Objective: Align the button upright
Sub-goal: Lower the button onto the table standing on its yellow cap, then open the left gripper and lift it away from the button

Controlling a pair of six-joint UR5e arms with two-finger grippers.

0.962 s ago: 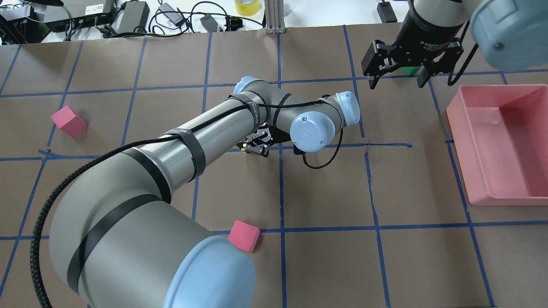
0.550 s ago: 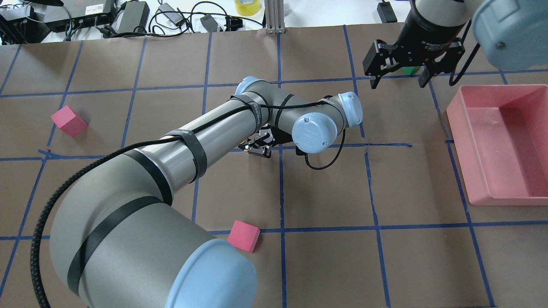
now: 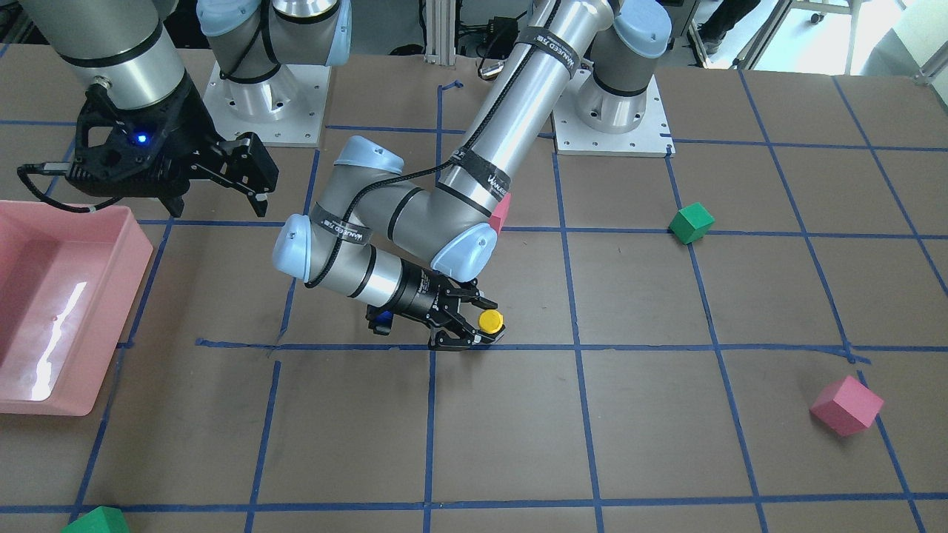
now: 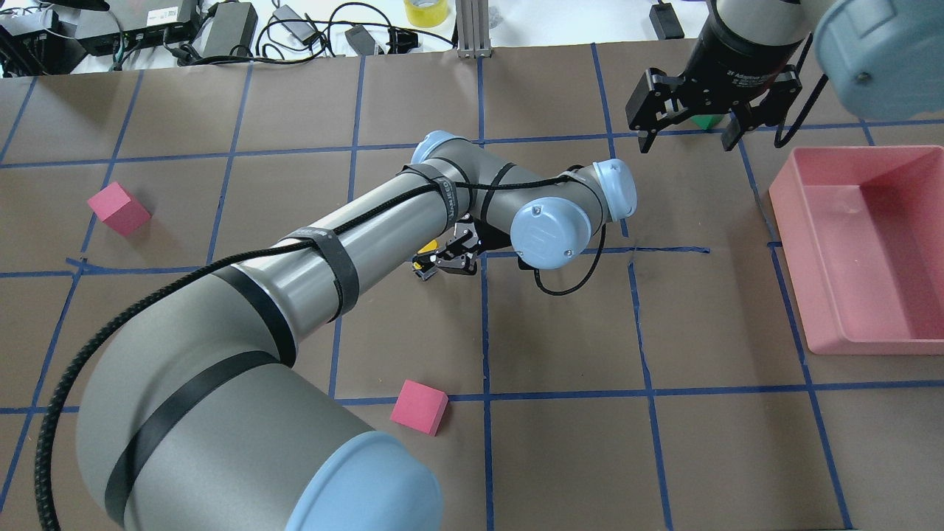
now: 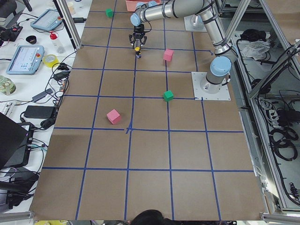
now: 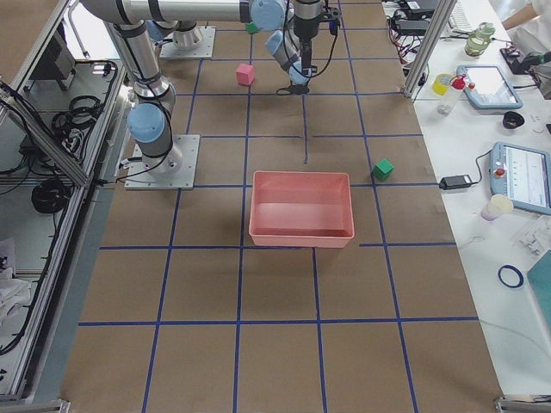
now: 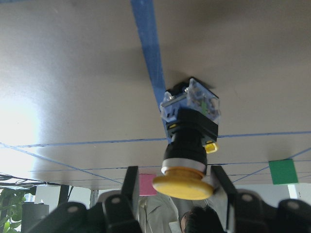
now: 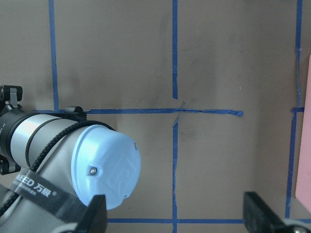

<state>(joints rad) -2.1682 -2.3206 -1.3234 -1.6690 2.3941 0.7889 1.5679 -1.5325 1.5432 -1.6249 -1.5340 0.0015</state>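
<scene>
Where blue tape grids brown table [image 3: 666,414], left claw [image 7: 175,187] opens around button [image 7: 188,145]; right claw [image 4: 686,129] spread.

Brown table [image 4: 560,324], blue tape grid [image 4: 485,332]

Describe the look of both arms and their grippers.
The left arm and right arm are grey tubes with pale-blue joint caps. The left carries a black cable under black straps. The left gripper and right gripper are black, the right one bearing white lettering.

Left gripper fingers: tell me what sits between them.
The button, its yellow cap flanked by the left gripper's fingers; the left wrist view shows it.
</scene>
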